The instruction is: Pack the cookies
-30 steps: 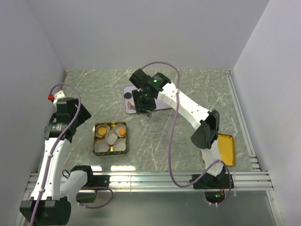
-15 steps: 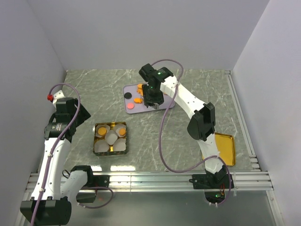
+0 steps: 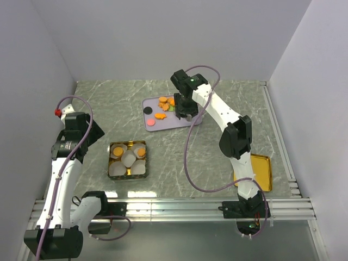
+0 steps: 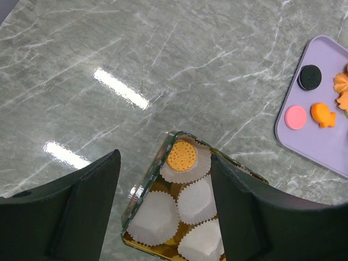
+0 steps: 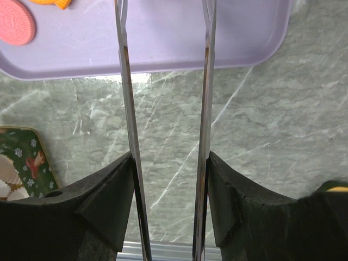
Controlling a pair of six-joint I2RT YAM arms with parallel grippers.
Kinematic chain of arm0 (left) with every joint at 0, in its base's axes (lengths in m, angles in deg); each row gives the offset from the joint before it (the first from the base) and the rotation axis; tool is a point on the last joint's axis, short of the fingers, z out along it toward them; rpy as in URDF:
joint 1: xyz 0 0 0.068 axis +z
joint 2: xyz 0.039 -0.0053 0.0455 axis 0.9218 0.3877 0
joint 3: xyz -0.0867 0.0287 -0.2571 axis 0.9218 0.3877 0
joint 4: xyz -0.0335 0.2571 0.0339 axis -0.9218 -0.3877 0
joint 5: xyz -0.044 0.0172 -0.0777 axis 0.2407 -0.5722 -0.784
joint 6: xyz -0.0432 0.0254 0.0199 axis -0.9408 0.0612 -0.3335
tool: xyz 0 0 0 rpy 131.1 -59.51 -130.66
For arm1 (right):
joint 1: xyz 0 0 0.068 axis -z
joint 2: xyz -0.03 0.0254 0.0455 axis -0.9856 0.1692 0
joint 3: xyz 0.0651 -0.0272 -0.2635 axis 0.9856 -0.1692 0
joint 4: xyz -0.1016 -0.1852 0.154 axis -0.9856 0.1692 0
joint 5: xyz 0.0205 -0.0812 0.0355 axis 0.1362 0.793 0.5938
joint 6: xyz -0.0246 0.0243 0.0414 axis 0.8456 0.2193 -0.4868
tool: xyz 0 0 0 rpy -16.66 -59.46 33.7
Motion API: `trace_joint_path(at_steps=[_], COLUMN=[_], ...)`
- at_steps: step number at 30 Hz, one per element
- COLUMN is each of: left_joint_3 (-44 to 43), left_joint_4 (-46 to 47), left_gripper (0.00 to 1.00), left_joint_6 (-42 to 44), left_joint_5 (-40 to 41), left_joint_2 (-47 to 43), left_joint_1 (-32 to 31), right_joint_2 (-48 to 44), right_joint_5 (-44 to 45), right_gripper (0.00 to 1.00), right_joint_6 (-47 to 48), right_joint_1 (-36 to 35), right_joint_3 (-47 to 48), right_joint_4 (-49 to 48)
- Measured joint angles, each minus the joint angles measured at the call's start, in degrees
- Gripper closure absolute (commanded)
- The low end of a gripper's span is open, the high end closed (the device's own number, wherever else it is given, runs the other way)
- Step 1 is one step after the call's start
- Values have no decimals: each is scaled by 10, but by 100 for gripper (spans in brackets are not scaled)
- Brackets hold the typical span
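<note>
Pick in hand; right gripper [image 3: 185, 112] holds open, empty tongs over the purple tray [image 3: 169, 123]; next, straddle one of the cookies [image 3: 163, 101]; left gripper [image 4: 165, 160] jaws apart, empty.

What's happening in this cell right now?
Cookie packing, partway through. The right gripper holds metal tongs, open and empty, over the near part of the purple tray, where loose cookies lie: black, pink and orange. The left gripper is open and empty, held above the gold tin on the table's left. The tin holds white paper cups. Two of them carry an orange cookie; the rest look empty. No cookie is gripped at this moment.
</note>
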Motion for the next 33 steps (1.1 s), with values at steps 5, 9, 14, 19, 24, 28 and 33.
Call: trace_joint_path(at_steps=[5, 9, 14, 19, 24, 28, 33], left_joint_3=[0, 0, 0, 0, 0, 0, 0], left_joint_4=[1, 1, 1, 1, 1, 1, 1], left_gripper=[28, 28, 28, 28, 28, 28, 28], left_joint_6=[0, 0, 0, 0, 2, 2, 2], left_joint_5=[0, 0, -1, -2, -3, -4, -5], left_joint_2=[2, 4, 4, 5, 5, 5, 5], left_joint_1=[1, 4, 8, 10, 11, 11, 11], right_joint_2=[16, 43, 57, 61, 61, 61, 61], right_joint_5=[0, 0, -2, -5, -13, -17, -17], right_gripper=[41, 41, 41, 44, 53, 58, 59], right_joint_6=[5, 9, 14, 15, 16, 15, 15], right_joint_1=[0, 2, 6, 8, 9, 9, 9], right_joint_3=[2, 15, 19, 33, 35, 35, 35], right_joint_4=[-2, -3, -1, -1, -2, -5, -5])
